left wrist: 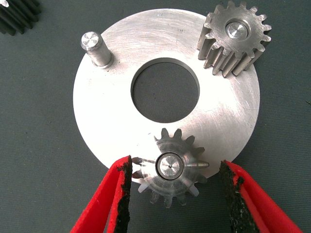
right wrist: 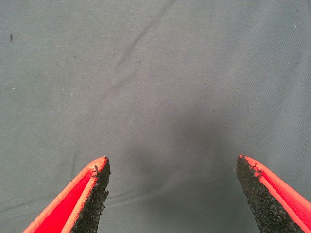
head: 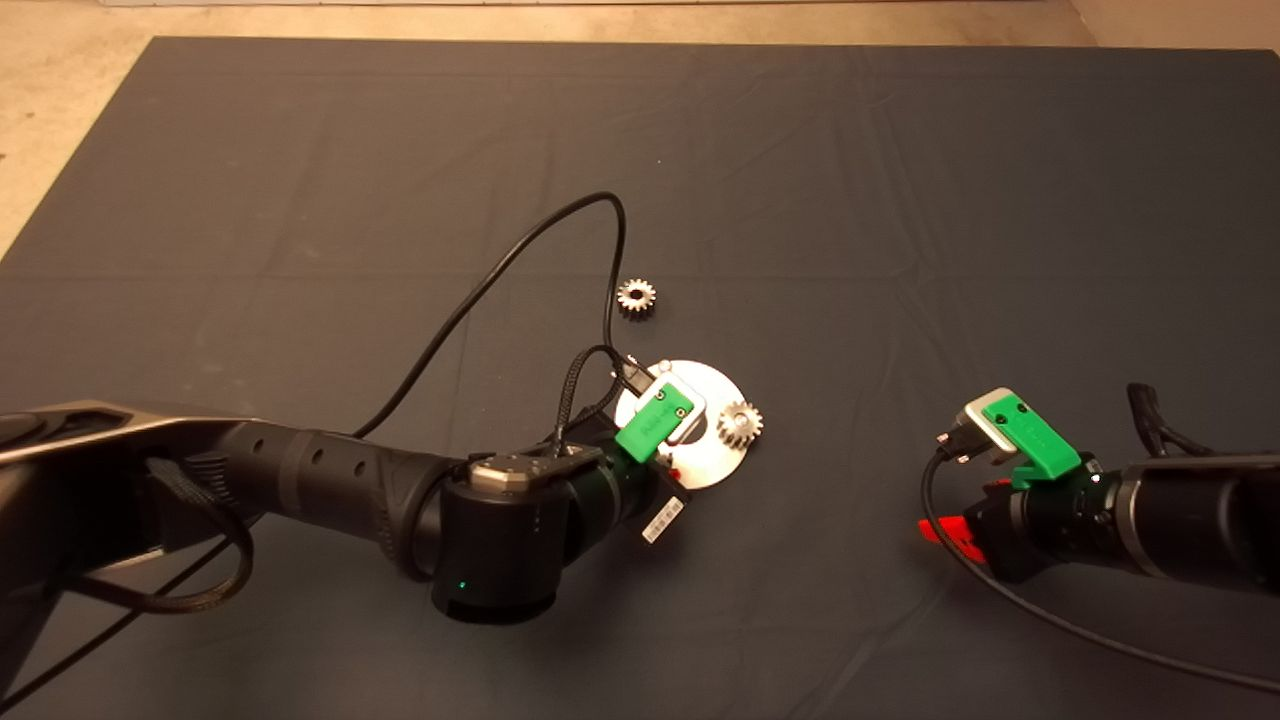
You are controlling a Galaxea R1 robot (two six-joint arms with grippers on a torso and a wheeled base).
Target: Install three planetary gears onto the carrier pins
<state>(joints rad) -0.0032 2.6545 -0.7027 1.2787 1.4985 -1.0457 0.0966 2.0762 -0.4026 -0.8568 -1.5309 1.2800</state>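
Note:
The shiny silver disc [head: 712,392] [left wrist: 112,111] with a large central hole lies mid-mat. In the left wrist view, one gear [left wrist: 235,36] sits on a carrier pin, and it also shows in the head view [head: 740,422]. A second gear [left wrist: 170,167] sits on another pin. The third pin [left wrist: 95,47] stands bare. A third gear [head: 635,297] [left wrist: 17,17] lies loose on the mat beyond the disc. My left gripper [head: 672,470] [left wrist: 176,162] is open, with its fingers on either side of the second gear. My right gripper [head: 955,522] [right wrist: 172,161] is open and empty over bare mat, to the right.
The left arm's black cable [head: 520,260] loops over the mat, passing close beside the loose gear. The dark mat [head: 900,200] has bare room all around the disc. Floor [head: 80,80] shows past the mat's far left corner.

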